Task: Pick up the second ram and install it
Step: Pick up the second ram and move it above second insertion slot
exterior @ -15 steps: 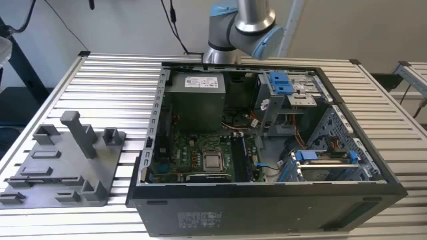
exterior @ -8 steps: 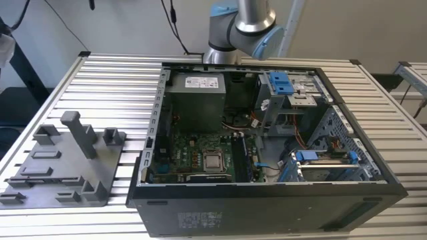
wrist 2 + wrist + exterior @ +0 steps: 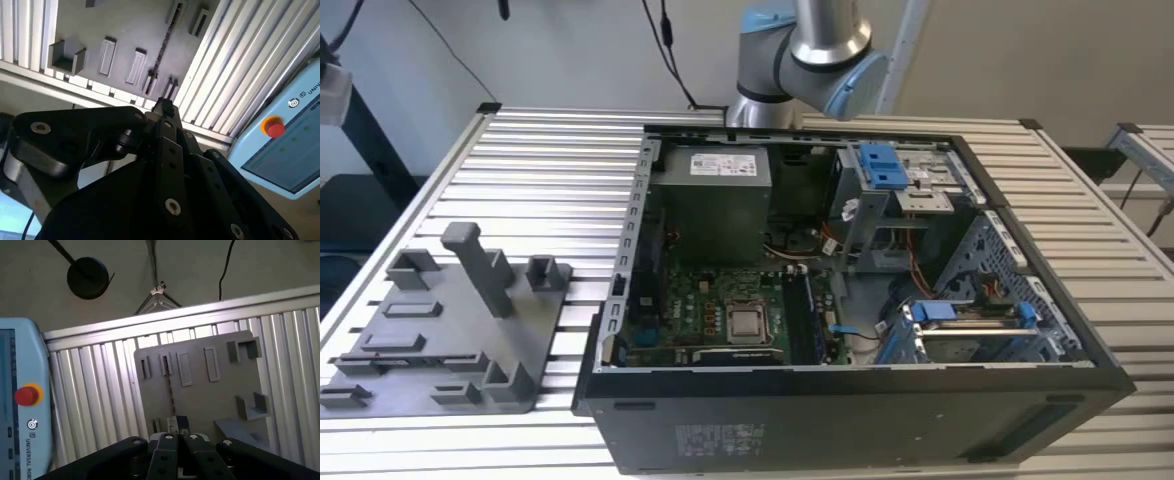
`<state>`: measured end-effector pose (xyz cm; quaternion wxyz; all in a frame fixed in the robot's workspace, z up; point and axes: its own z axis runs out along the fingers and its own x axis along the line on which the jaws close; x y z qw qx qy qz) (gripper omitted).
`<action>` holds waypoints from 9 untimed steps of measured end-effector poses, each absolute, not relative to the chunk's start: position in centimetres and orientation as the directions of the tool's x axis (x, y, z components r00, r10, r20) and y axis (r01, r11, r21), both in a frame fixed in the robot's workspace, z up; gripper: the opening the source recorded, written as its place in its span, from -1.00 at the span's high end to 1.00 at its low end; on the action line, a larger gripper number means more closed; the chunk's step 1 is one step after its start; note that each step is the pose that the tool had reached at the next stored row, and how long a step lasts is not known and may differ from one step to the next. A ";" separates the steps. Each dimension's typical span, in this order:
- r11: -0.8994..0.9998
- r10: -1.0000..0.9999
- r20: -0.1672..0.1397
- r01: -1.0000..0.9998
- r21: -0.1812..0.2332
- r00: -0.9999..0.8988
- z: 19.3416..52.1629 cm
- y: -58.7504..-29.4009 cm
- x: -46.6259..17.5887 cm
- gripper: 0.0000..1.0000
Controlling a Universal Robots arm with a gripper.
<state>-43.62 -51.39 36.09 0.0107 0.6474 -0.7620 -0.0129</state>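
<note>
Aloft, second ram in gripper.

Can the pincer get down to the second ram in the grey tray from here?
Probably yes: the pincer hangs above the grey tray, the second ram stands on edge in it, and nothing lies between them.
</note>
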 end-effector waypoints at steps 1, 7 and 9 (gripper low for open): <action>0.144 -0.990 0.000 -0.989 0.034 -0.144 36.1 -51.4 -43.6 0.79; 0.043 -0.999 0.000 -0.999 0.034 -0.043 36.0 -51.4 -43.6 0.79; 0.018 -1.000 0.001 -0.999 0.034 -0.018 35.9 -51.4 -43.6 0.79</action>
